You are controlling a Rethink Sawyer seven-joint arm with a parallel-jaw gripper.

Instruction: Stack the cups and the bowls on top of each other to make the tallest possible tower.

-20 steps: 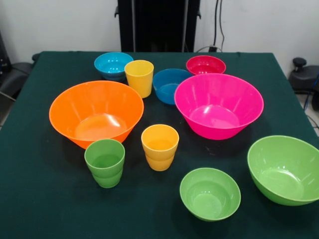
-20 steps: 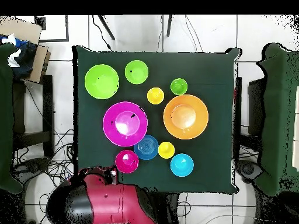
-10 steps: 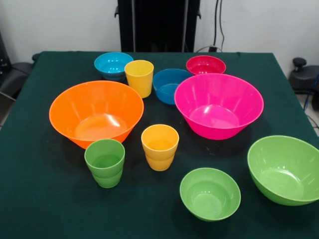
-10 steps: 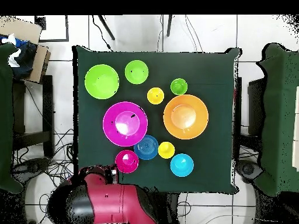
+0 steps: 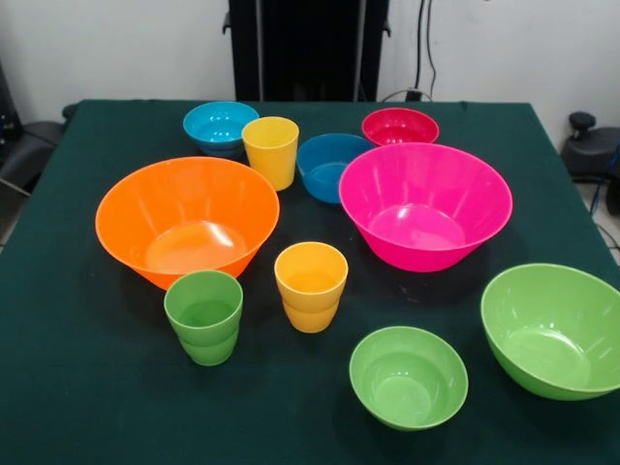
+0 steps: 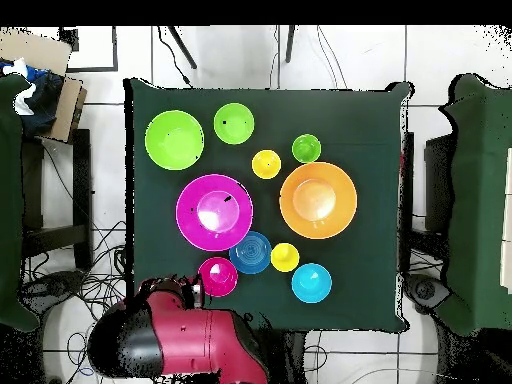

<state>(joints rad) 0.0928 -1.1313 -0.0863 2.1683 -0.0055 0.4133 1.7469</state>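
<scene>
bowls (image 5: 424, 203) and cups (image 5: 311, 285) crowd mid-table, near edge (image 5: 116, 426) free

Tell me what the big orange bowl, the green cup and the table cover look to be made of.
Orange bowl: probably plastic, glossy; bright highlights on its inner floor and uniform colour.
Green cup: likely plastic too, smooth with a duller sheen and a moulded stepped base.
Table cover: seems a dark green cloth, matte, with no reflections.
</scene>
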